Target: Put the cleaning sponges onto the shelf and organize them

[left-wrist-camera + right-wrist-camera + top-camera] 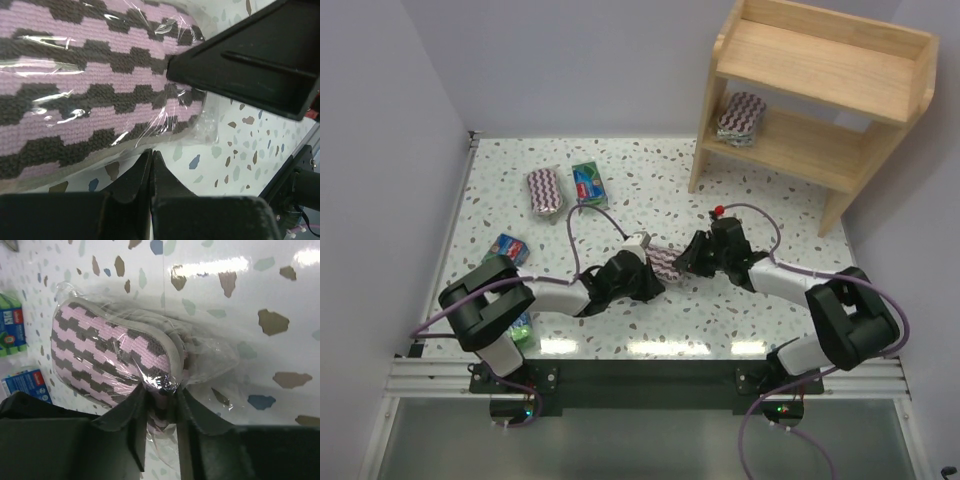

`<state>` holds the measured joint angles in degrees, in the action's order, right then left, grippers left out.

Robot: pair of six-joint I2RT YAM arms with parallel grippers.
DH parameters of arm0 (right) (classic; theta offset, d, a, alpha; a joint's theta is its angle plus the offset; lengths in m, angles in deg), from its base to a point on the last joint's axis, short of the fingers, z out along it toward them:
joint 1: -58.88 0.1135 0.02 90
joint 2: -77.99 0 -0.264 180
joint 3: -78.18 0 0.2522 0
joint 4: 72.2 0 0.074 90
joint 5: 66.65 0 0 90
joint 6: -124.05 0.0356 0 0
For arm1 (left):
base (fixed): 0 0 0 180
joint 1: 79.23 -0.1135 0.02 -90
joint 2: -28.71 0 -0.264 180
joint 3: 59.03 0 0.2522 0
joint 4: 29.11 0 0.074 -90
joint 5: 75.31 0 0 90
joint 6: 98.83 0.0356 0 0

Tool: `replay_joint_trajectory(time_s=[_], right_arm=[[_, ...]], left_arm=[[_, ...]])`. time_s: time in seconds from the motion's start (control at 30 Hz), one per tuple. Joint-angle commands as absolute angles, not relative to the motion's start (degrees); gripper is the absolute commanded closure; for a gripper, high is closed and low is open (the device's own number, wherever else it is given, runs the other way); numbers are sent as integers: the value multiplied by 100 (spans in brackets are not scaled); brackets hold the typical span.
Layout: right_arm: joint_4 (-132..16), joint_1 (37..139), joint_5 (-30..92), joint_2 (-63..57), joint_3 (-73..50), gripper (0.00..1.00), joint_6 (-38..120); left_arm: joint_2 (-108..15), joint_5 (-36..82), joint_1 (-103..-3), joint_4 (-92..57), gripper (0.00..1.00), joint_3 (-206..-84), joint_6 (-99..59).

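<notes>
Pressed together at the bottom of its own wrist view, the left gripper showed no gap between its fingers. Their tips sat at the clear film edge of a maroon-and-white striped sponge pack; whether they pinched that film could not be told. The right gripper stood narrow, its fingers clamped on the wrapper and one end of the same pack. That pack lay on the speckled table near its middle, between the two arms. Seen from the left wrist, one black right finger touched the pack's rounded end. Four more packs lay on the table's left half. A second striped pack lay just beside a green pack toward the far edge. A blue-labelled pack lay nearer the arms, and another green pack was partly hidden by the left arm. A third striped pack sat at the left end of the lower tier of the wooden shelf, which stood at the far right corner.
</notes>
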<state>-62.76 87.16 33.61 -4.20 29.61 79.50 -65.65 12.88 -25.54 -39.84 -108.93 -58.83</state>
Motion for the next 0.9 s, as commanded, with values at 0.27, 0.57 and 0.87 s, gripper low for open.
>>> replay_joint_trajectory(time_s=[0.27, 0.57, 0.87], right_arm=[[-6338, 8271, 4154, 362, 3507, 100, 8256], [-5002, 7225, 3805, 3200, 3253, 100, 9117], [-2760, 6987, 440, 4160, 1548, 100, 9767]], left_arm=[[-5401, 871, -2623, -3329, 100, -10593, -5840], [-3028, -183, -2667, -1572, 100, -10681, -5717], [-1858, -694, -2729, -586, 100, -10628, -5708]])
